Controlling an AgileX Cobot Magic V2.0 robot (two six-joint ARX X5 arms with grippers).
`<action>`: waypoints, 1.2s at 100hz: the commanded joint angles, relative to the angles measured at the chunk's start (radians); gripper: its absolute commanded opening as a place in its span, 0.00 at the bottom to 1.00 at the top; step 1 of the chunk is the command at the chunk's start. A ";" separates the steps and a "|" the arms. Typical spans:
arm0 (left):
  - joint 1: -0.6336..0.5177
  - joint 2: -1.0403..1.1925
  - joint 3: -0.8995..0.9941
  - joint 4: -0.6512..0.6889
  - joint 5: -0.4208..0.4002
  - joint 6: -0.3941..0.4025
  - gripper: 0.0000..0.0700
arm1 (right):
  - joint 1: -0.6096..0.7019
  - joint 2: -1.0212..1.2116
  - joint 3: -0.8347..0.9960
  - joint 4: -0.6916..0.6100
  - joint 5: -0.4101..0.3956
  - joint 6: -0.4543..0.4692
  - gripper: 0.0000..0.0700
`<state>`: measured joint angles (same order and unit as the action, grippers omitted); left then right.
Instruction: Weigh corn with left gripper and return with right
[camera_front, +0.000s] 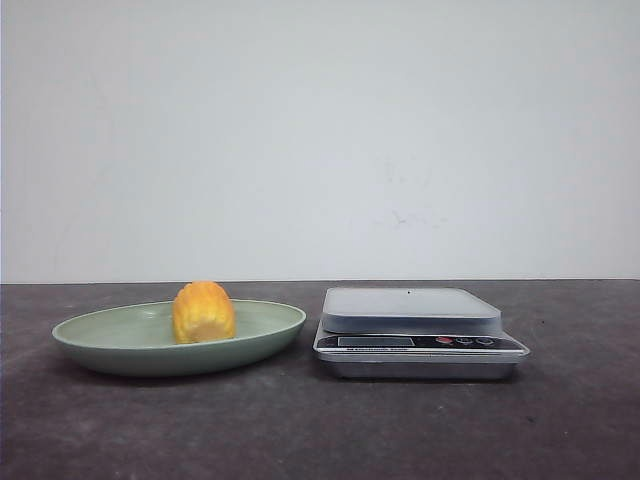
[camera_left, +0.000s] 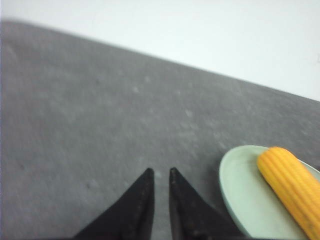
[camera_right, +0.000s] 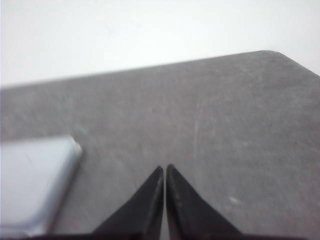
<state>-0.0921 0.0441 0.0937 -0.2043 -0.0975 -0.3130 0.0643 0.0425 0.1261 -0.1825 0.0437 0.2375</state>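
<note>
- The corn (camera_front: 203, 312) lies in a shallow pale green dish (camera_front: 100, 340) on the left side of the dark table (camera_front: 320, 430), its ribbed yellow-orange side facing the front camera.
- Just to the right of the dish, close but not touching, stands a silver kitchen scale (camera_front: 420, 335) with a flat grey weighing plate and a row of small buttons on its front; nothing rests on it.
- Neither arm shows in the front view.
- In the left wrist view the left gripper (camera_left: 161, 173) hangs over bare table beside the dish (camera_left: 245, 200), its black pointed fingers narrow, with only a slim gap between the tips, and holding nothing. The corn (camera_left: 292, 187) lies off to one side of it, apart from the fingers.
- In the right wrist view the right gripper (camera_right: 164, 169) has its fingers almost together, tips nearly touching, empty. A corner of the scale (camera_right: 35, 180) lies near it on the table.
</note>
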 joint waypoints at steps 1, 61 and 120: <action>0.000 0.029 0.101 0.016 0.005 -0.047 0.02 | 0.000 0.039 0.102 0.005 -0.005 0.090 0.00; -0.051 0.754 0.905 -0.253 0.158 0.038 0.61 | 0.000 0.602 0.787 -0.217 -0.204 0.009 0.68; -0.430 1.401 0.945 -0.085 0.025 -0.039 0.61 | 0.032 0.688 0.875 -0.305 -0.227 -0.044 0.68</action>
<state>-0.5064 1.3895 1.0237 -0.3046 -0.0647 -0.3164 0.0933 0.7254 0.9810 -0.4892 -0.1833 0.2127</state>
